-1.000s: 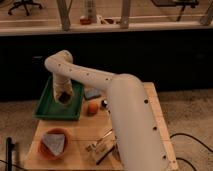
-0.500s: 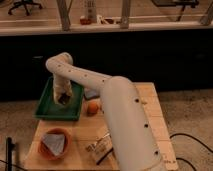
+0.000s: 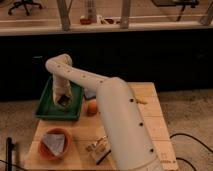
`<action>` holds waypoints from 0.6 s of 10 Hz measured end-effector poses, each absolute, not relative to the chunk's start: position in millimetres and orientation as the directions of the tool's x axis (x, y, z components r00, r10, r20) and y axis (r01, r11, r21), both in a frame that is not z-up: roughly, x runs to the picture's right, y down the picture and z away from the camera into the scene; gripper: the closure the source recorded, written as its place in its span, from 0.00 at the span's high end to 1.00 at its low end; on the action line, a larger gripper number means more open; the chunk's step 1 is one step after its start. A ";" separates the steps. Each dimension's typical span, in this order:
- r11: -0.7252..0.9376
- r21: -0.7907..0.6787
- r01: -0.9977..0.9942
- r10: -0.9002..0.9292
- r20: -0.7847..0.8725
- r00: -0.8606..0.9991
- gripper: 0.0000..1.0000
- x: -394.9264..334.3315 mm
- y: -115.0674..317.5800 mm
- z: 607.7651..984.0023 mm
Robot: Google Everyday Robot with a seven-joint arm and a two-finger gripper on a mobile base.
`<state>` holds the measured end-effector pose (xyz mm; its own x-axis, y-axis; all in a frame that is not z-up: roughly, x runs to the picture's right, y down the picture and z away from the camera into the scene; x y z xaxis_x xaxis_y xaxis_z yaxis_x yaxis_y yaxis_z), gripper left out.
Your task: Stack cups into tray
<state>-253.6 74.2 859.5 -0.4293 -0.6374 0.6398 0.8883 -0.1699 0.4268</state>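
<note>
The green tray (image 3: 46,111) lies at the table's back left. My arm reaches from the lower right up to an elbow and then down into the tray. My gripper (image 3: 63,101) hangs low over the tray's middle. A small pale cup with a dark inside (image 3: 64,102) shows at the gripper's tip, just above or on the tray floor. I cannot tell whether it is held. No other cup shows.
An orange-brown bowl with grey cloth (image 3: 54,143) sits at the front left. An orange fruit (image 3: 92,107) lies just right of the tray. A small packet (image 3: 96,147) lies by the arm's base. A grey object (image 3: 90,93) is partly hidden behind the arm.
The gripper stays over the tray's middle and has sunk slightly toward the tray floor. The rest of the table looks unchanged.
</note>
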 end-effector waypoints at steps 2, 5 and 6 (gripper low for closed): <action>-0.169 0.428 0.888 -0.633 0.643 -0.431 0.54 -253.6 76.9 859.7; -0.170 0.426 0.889 -0.632 0.645 -0.430 0.79 -253.3 77.1 858.7; -0.169 0.425 0.889 -0.632 0.646 -0.429 0.80 -252.8 76.9 858.7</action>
